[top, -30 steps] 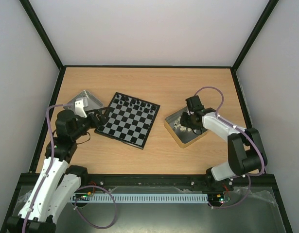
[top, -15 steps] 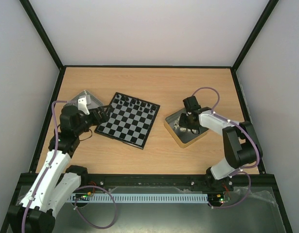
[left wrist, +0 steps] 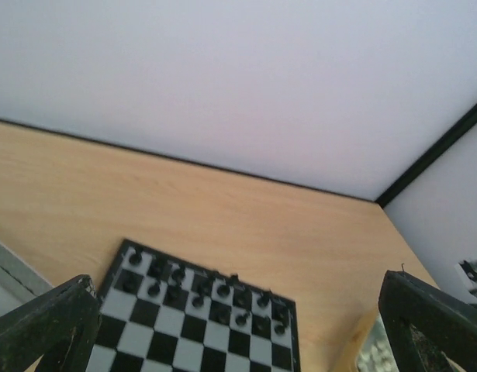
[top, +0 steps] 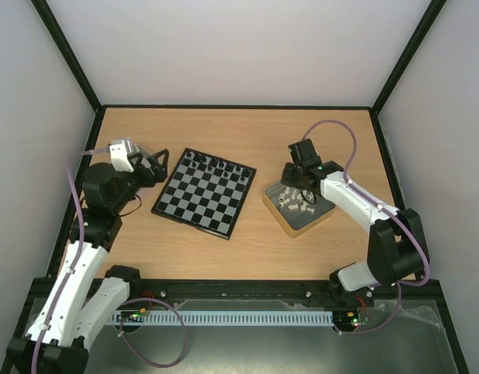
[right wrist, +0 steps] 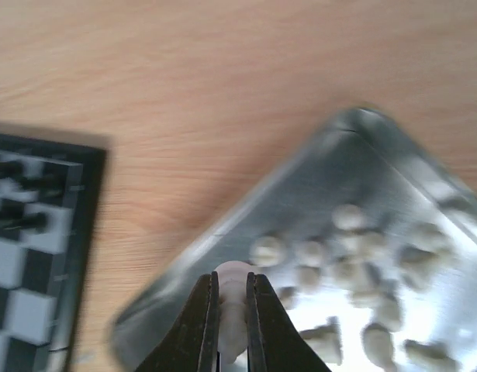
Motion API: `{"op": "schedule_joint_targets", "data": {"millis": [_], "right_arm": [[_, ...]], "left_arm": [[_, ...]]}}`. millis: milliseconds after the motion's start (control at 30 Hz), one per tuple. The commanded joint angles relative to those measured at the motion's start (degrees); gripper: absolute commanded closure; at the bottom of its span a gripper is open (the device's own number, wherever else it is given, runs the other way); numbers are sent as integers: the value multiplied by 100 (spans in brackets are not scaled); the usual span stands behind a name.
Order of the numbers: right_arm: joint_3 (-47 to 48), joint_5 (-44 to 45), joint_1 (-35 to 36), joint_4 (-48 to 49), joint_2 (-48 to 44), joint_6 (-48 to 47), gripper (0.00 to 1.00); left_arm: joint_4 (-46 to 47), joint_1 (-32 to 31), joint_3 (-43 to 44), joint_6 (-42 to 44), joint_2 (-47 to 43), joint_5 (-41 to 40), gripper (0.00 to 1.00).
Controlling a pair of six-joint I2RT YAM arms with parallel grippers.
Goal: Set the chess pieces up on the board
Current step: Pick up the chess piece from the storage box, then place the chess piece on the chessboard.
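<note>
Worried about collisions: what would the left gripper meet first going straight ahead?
Probably the black chess pieces on the board, ahead between the left gripper's open fingers; its height above them is unclear.

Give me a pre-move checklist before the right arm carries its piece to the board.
1. Grip: right hand shut on a white piece - ok.
2. Piece upright in the grip: view blurred - cannot tell.
3. Piece lifted clear of the tray: height unclear - cannot tell.
4. Landing squares: board near rows bare, black pieces only on the far rows - ok.
5. Left hand open, at the board's left side, away from the tray-to-board path - ok.
</note>
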Motion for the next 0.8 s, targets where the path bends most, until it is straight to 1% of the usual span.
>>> {"op": "schedule_joint_targets", "data": {"millis": [0, 133, 300, 400, 567, 767], "right_arm": [[617, -64, 700, -110, 27, 309, 98], [1206, -197, 1438, 247, 515, 610, 98], [1892, -331, 2187, 701, 1382, 830, 98], [2393, -304, 2595, 817, 1976, 849, 98], [3143, -261, 3069, 889, 2893, 954, 98], [3886, -331, 3382, 966, 3711, 1058, 98]], "left_arm": [[360, 36, 221, 370, -190, -727, 1], [494, 36, 86, 347, -459, -1260, 1], [586, 34, -178, 291, -768, -1953, 1], [590, 51, -253, 194, -853, -2302, 1], [575, 53, -260, 177, -870, -2400, 1], [568, 51, -264, 169, -845, -2437, 1]]}}
